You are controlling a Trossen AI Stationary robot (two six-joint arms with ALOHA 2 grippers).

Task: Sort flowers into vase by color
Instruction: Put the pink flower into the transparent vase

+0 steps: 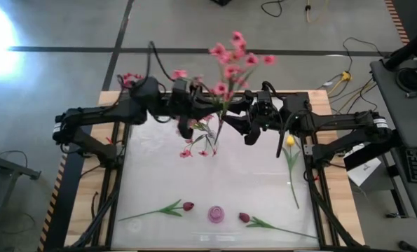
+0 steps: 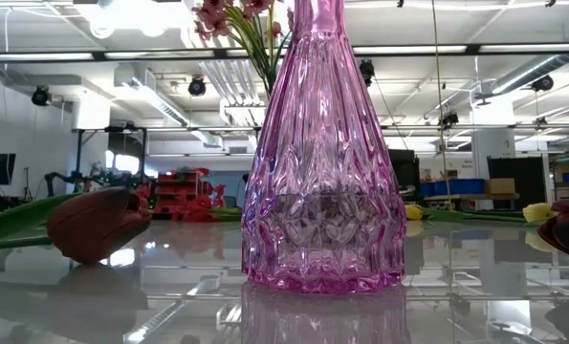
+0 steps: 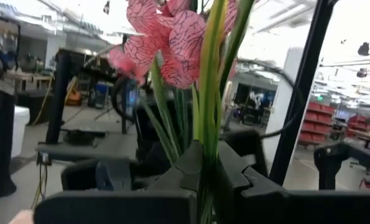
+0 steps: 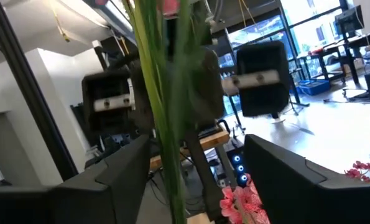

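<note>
The left gripper [image 1: 194, 120] is clenched on the pink spray [image 1: 230, 59], held upright over the table's [image 1: 159, 175] far middle. The right gripper [image 1: 244, 126], fingers spread, flanks the same green stems. On the table lie a tulip [image 1: 290, 141], two red buds [image 1: 188, 206] and the vase [image 1: 216, 213].

The glossy white table top [image 1: 215, 178] sits in a pale wooden frame. Near its front edge stands a ribbed pink glass vase [image 1: 216, 213], flanked by two dark red buds on green stems, one to the left [image 1: 187, 206] and one to the right [image 1: 244, 218]. A yellow tulip with a long green stem [image 1: 290, 142] lies toward the right side. Small pink blossoms [image 1: 186, 152] hang over the middle.
</note>
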